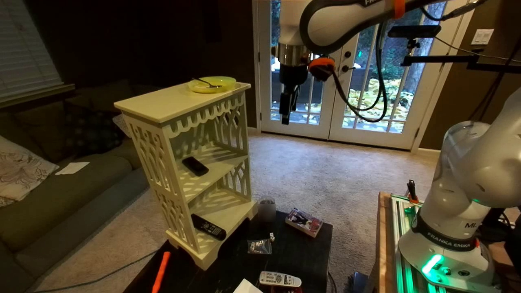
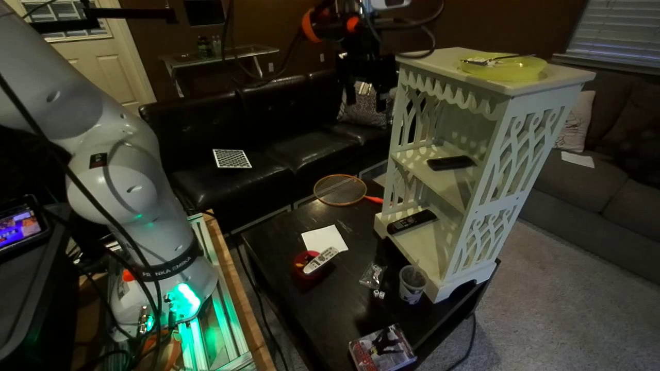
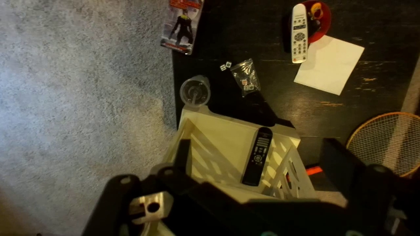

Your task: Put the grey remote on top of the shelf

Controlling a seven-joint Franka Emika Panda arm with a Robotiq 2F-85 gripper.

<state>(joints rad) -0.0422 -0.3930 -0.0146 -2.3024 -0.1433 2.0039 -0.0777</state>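
Observation:
The grey remote [image 1: 280, 279] [image 2: 320, 260] lies tilted, partly on a small red bowl [image 2: 304, 278], on a low black table. It also shows at the top of the wrist view [image 3: 299, 34]. The cream-white shelf [image 1: 163, 99] [image 2: 448, 59] stands on the same table; its lower tier and lattice side show in the wrist view [image 3: 223, 131]. My gripper [image 1: 287, 114] [image 2: 366, 98] [image 3: 261, 149] is open and empty, pointing down, high in the air in front of the shelf near its top's height. It is well apart from the grey remote.
A yellow plate [image 1: 213, 84] with a fork sits on the shelf's top. Black remotes lie on the middle tier [image 1: 195, 166] and lower tier [image 3: 257, 157]. A clear cup [image 2: 412, 283], dice bag [image 2: 372, 275], book [image 2: 381, 349], white paper [image 2: 325, 238] and racket [image 2: 340, 189] are on the table.

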